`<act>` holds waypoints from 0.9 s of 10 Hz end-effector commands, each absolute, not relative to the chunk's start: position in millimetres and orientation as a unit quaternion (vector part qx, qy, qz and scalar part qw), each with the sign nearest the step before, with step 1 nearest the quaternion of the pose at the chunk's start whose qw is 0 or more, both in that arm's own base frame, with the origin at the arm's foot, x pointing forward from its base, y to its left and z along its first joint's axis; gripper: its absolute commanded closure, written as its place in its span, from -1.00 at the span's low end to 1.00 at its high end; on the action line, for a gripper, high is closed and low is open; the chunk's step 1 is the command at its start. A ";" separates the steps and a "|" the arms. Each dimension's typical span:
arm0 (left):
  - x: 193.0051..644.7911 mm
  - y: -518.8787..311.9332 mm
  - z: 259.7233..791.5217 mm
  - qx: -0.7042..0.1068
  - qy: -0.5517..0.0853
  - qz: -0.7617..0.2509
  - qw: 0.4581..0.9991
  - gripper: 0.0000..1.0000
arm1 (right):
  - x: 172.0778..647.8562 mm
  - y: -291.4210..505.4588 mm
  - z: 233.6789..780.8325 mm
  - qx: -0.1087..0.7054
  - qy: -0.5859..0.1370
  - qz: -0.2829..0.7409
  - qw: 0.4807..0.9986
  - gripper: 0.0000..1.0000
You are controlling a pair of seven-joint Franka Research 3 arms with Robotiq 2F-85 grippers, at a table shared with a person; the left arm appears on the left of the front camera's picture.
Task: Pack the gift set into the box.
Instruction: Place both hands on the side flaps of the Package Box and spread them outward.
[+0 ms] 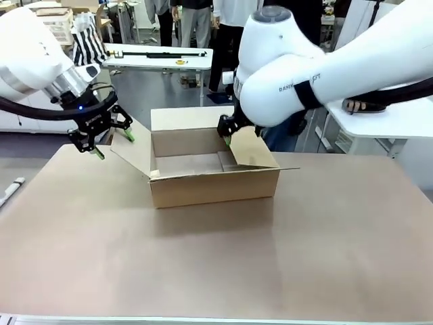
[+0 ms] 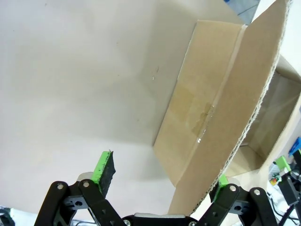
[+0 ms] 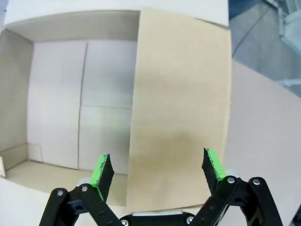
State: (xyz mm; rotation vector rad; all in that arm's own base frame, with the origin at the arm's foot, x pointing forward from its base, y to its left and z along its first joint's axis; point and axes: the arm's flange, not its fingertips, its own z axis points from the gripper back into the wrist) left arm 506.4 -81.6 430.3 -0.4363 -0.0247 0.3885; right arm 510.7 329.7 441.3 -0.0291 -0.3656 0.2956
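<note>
The box (image 1: 213,184) stands open at the middle of the table with its inside bare. The gift set is out of view. My left gripper (image 1: 114,144) hangs open at the box's left flap (image 1: 133,154). In the left wrist view the left gripper (image 2: 162,175) straddles that flap (image 2: 244,103), whose edge runs close to one green fingertip (image 2: 222,181). My right gripper (image 1: 229,138) is at the right flap (image 1: 254,154), just over the box's far right corner. In the right wrist view the right gripper (image 3: 157,167) is open with the flap (image 3: 181,103) lying between its pads, apart from both.
The brown tabletop (image 1: 216,264) spreads wide in front of the box and to both sides. A white side table (image 1: 399,118) stands at the right edge. Behind are another table (image 1: 159,57) and people standing.
</note>
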 end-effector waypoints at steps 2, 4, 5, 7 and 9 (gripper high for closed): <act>504.7 -81.8 432.8 -0.205 -0.013 0.199 0.958 -1.00 | 510.7 329.7 441.3 -0.014 -0.181 0.146 0.972 -1.00; 504.7 -81.8 432.8 -0.205 -0.013 0.199 0.958 -1.00 | 527.1 357.7 429.3 -0.051 -0.201 0.166 0.964 -1.00; 504.7 -81.8 432.8 -0.205 -0.013 0.199 0.958 -1.00 | 532.2 366.6 425.7 -0.050 -0.214 0.168 0.961 -1.00; 504.7 -81.8 432.8 -0.205 -0.013 0.199 0.958 -1.00 | 542.8 374.3 406.4 -0.095 -0.222 0.171 0.955 -1.00; 504.7 -81.8 432.8 -0.205 -0.013 0.199 0.958 -1.00 | 546.2 376.9 388.8 -0.118 -0.219 0.175 0.953 -1.00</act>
